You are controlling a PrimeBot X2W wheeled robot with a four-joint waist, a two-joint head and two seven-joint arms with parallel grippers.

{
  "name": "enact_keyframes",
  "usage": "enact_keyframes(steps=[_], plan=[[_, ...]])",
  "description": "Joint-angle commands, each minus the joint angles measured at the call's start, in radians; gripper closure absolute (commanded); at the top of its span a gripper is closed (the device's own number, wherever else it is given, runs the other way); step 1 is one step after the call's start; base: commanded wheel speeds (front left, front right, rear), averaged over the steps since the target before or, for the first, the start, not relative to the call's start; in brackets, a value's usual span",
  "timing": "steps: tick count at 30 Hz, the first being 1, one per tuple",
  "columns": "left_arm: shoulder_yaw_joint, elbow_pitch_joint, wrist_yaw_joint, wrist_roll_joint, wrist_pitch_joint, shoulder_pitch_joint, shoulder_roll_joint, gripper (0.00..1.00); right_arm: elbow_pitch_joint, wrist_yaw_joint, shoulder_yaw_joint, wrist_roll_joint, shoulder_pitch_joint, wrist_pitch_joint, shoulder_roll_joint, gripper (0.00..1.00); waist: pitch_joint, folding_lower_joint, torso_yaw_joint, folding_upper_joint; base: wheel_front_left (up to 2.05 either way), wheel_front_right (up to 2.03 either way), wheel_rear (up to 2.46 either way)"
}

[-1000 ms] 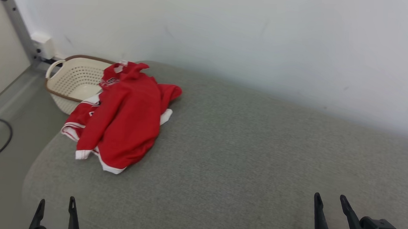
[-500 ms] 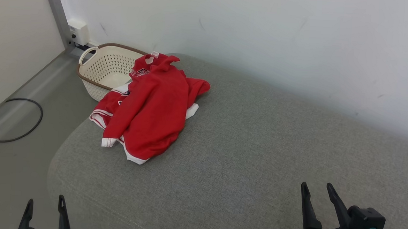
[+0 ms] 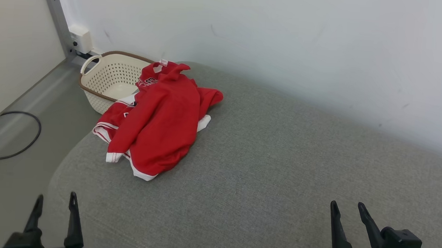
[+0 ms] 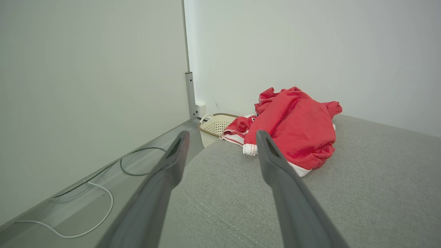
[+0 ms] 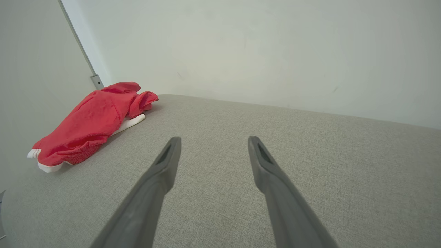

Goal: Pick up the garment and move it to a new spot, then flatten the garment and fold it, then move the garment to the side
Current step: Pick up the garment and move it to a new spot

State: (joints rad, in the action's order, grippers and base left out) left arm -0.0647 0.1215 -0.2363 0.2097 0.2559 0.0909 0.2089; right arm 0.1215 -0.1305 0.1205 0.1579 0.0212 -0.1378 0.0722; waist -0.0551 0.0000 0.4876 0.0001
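Observation:
The garment [image 3: 160, 121] is a red top with white trim, crumpled in a heap at the far left corner of the grey cushioned surface [image 3: 264, 168]. It also lies ahead in the left wrist view [image 4: 293, 131] and at the left in the right wrist view [image 5: 93, 124]. My left gripper [image 3: 56, 200] stands open at the lower left, over the surface's near left edge, well short of the garment. My right gripper [image 3: 347, 208] stands open at the lower right, far from it. Both hold nothing.
A cream perforated basket [image 3: 108, 78] with a brown rim stands on the floor just behind the garment, which partly overlaps it. A black cable loop [image 3: 16, 136] and a white cable [image 4: 93, 210] lie on the floor at left. White walls close the back.
The head camera has shifted, so the whole scene slid right and then slightly back left. The garment lies as before. Both grippers stay open.

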Motion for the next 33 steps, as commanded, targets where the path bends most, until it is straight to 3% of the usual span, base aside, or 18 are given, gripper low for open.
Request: enact_keyframes(steps=[1, 15, 33], plan=[[0.002, 0.006, 0.006, 0.004, 0.002, 0.013, 0.01, 0.0, -0.001, 0.0, 0.002, -0.003, -0.007, -0.004, 0.0, 0.0, 0.002, 0.0, -0.013, -0.0001, 0.0, 0.0, 0.0], [0.017, 0.045, 0.073, 0.043, -0.009, 0.3, 0.063, 0.0, -0.024, 0.0, 0.025, -0.009, 0.043, 0.01, 0.002, 0.0, 0.075, 0.0, -0.165, -0.0001, 0.0, 0.0, 0.0], [0.062, 0.268, 0.156, 0.104, -0.056, 0.674, 0.18, 0.0, -0.037, 0.0, 0.037, 0.005, 0.165, 0.0, 0.031, 0.0, 0.27, 0.0, -0.37, -0.0001, 0.0, 0.0, 0.0]])
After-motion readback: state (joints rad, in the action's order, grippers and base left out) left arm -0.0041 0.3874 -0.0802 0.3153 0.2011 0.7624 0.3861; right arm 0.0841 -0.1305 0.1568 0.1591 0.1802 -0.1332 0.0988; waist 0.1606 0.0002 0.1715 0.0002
